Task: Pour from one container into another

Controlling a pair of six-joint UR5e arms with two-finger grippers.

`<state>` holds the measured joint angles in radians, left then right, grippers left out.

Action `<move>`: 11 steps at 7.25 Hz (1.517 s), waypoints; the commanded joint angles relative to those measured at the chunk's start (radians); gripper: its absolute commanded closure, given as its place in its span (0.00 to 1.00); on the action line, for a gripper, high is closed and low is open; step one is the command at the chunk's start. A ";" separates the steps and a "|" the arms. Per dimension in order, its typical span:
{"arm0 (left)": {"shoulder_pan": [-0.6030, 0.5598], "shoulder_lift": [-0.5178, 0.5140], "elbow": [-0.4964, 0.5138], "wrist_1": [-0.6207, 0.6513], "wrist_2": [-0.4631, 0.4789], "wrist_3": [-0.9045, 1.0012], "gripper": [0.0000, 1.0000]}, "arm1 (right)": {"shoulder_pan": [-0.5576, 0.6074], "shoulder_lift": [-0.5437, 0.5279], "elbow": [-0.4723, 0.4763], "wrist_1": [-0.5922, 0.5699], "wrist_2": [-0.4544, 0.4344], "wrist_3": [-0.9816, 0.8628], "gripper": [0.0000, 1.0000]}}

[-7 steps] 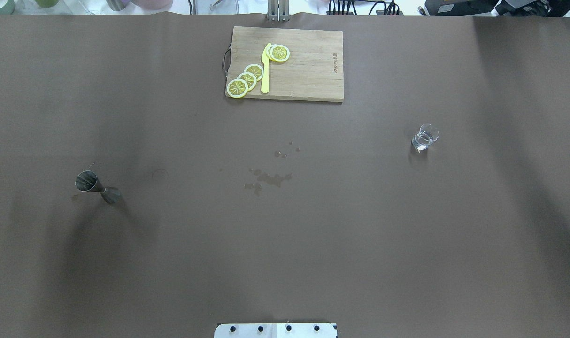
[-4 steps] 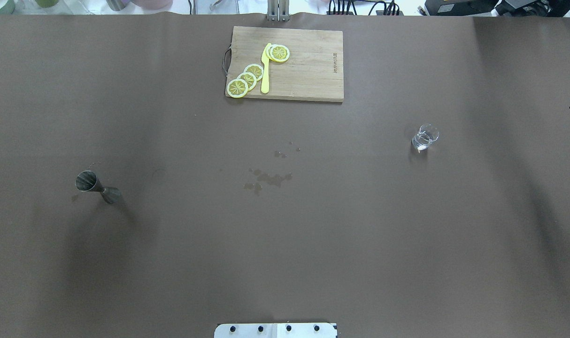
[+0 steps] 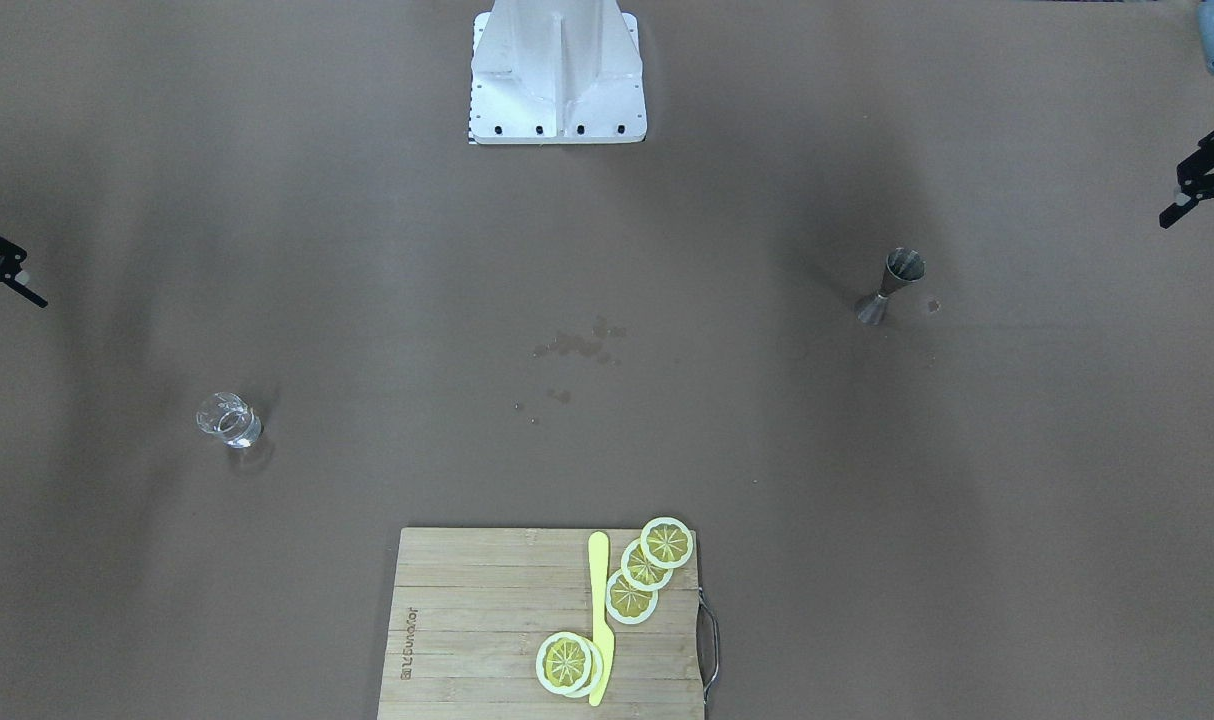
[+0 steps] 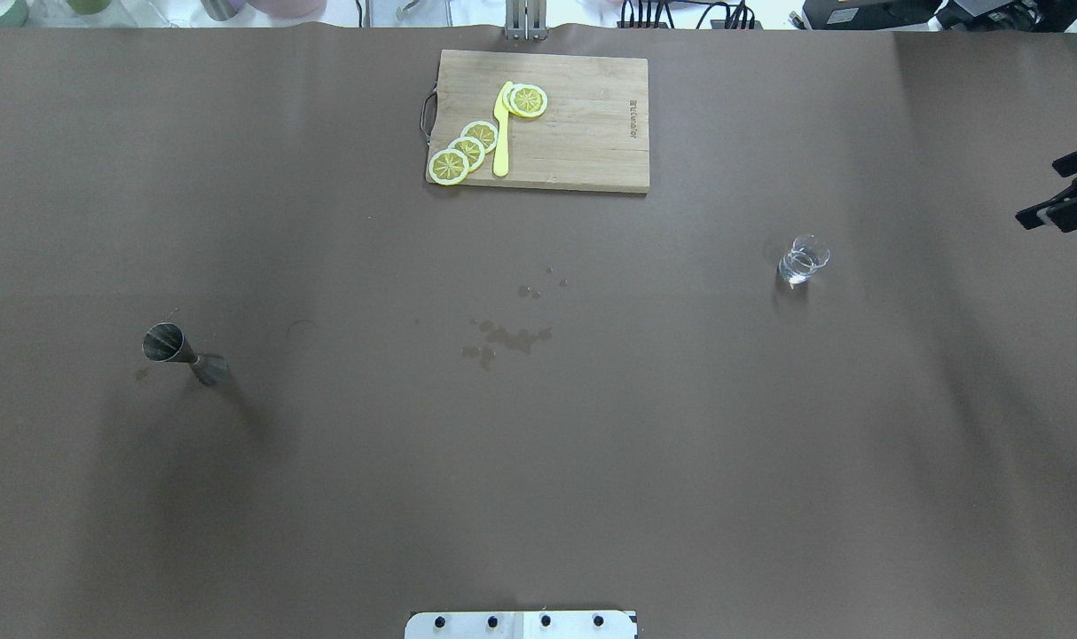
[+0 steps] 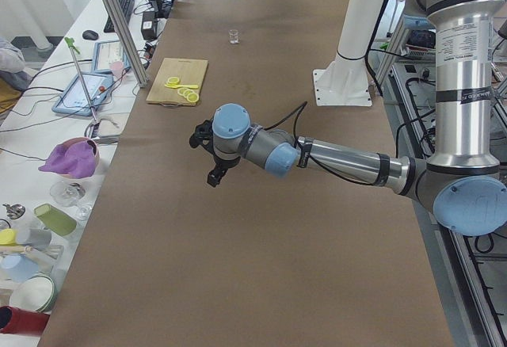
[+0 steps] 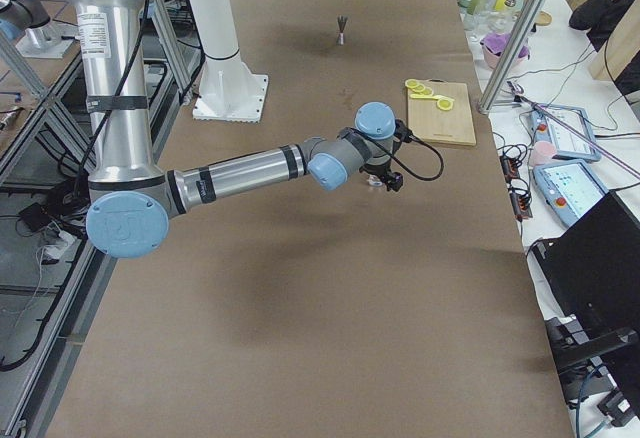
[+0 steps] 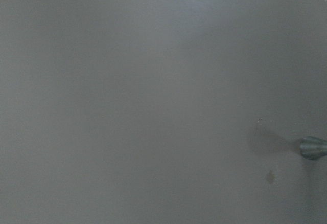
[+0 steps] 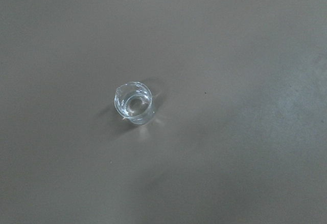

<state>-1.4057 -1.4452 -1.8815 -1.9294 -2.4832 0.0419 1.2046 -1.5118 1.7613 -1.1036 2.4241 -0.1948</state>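
Observation:
A steel jigger (image 4: 184,353) stands upright at the table's left, also visible far right in the left wrist view as the jigger (image 7: 312,147). A small clear glass (image 4: 803,259) with a little clear liquid stands at the right; the right wrist camera looks down on the glass (image 8: 134,103). My right gripper (image 4: 1049,191) is open at the right edge, well apart from the glass. In the front-facing view my left gripper (image 3: 1192,180) is open, hanging outboard of the jigger (image 3: 889,285). Neither holds anything.
A wooden cutting board (image 4: 583,124) with lemon slices (image 4: 467,146) and a yellow knife (image 4: 501,133) lies at the far centre. Dried spill stains (image 4: 507,335) mark the table's middle. The robot base (image 3: 557,70) is at the near edge.
My right gripper has come into the overhead view at the right edge, moving inward toward the glass. The jigger and the glass have not moved.

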 commanded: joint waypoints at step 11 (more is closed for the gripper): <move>0.619 0.343 -0.034 -1.219 0.853 -0.565 0.02 | -0.114 0.136 -0.486 0.853 0.035 -0.002 0.00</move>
<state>-0.8642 -1.1397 -1.9203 -3.0757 -1.7341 -0.5167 1.0993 -1.3999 1.3421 -0.3542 2.4605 -0.1981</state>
